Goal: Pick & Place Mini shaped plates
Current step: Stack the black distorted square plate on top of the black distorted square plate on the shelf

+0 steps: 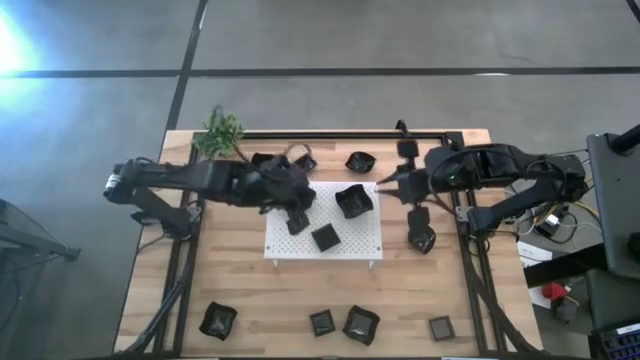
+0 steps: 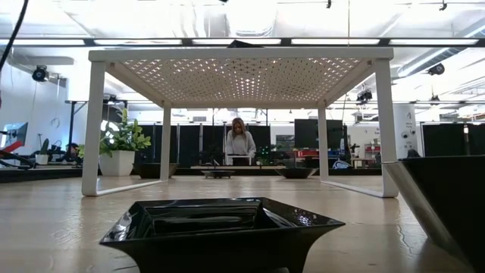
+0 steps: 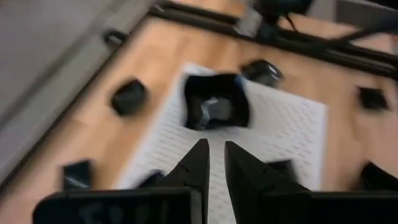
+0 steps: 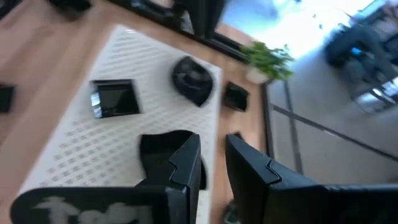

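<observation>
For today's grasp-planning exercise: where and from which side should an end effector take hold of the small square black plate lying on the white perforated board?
Grip the small square plate by one raised rim edge, coming straight down from above. It sits upright on the white perforated board, clear of the larger plate, so its rim looks reachable.

White perforated board [image 1: 350,240] mid-table; green plant [image 1: 219,131] at corner (person [image 2: 240,143] behind).

You have three plates [image 1: 324,237] on the board [image 1: 350,238]; four more sit along the table's [image 1: 260,295] near edge.
</observation>
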